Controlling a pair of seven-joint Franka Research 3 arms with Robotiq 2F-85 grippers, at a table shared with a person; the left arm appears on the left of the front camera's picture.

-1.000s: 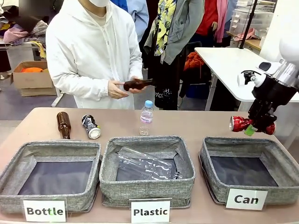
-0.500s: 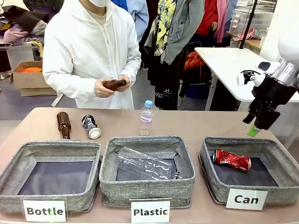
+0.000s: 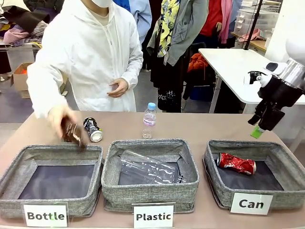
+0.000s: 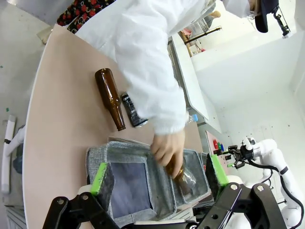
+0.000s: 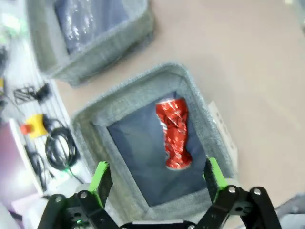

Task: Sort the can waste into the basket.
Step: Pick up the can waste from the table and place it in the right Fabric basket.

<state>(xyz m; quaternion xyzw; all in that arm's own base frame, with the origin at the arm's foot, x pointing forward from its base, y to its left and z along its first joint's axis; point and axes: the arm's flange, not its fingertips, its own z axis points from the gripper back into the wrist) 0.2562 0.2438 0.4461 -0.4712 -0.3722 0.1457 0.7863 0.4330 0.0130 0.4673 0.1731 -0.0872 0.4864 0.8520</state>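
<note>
A crushed red can (image 3: pixel 237 163) lies inside the grey basket (image 3: pixel 214 186) with the "Can" card, at the table's right. My right gripper (image 3: pixel 261 125) hangs open above that basket's far right corner, nothing in it. From the right wrist, the red can (image 5: pixel 174 133) rests on the basket's (image 5: pixel 138 90) dark lining below the open right gripper (image 5: pixel 157 174). A dark crushed can (image 3: pixel 92 129) lies on the table behind the left basket, and the left wrist view shows this dark can (image 4: pixel 133 110) beside a sleeve. My left gripper (image 4: pixel 158 171) is open, high over the baskets.
The person's hand (image 3: pixel 59 117) holds a brown bottle (image 3: pixel 74 133) at the far rim of the "Bottle" basket (image 3: pixel 14 181). A second brown bottle (image 4: pixel 109 98) lies on the table. The "Plastic" basket (image 3: pixel 147 195) holds crumpled clear plastic. A clear bottle (image 3: pixel 149 120) stands behind it.
My right gripper opened and the red can dropped into the "Can" basket. The person's hand reached down with a brown bottle toward the "Bottle" basket.
</note>
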